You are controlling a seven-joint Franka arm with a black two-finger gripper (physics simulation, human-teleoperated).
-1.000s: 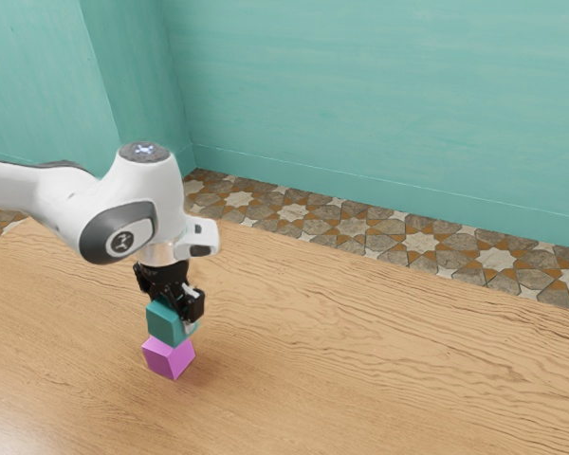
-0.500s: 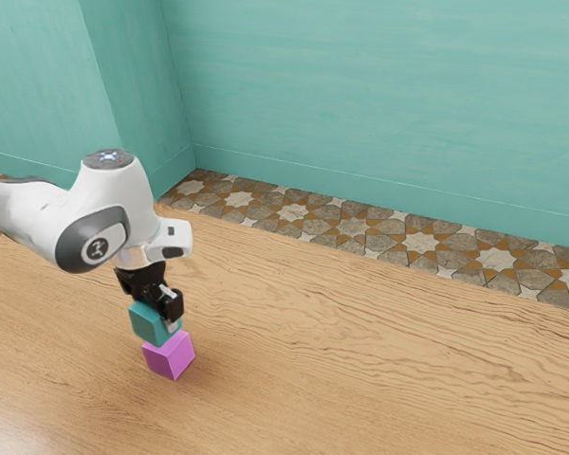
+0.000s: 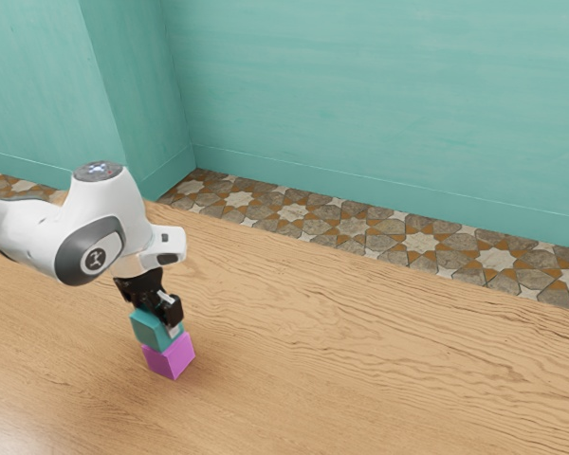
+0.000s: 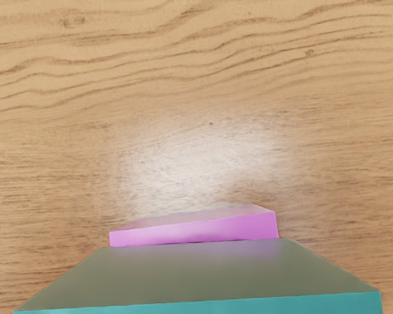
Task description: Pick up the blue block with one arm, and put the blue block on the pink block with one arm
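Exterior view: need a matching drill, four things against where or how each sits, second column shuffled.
1. blue block
2. pink block
3. claw
4. tiled floor

A. on the table, bottom of the stack
B. shut on the upper block
C. past the table's far edge
D. top of the stack, gripped

Pairs: 1-D, 2-A, 3-B, 4-C

Teal walls meet a patterned tile floor behind a wooden table.
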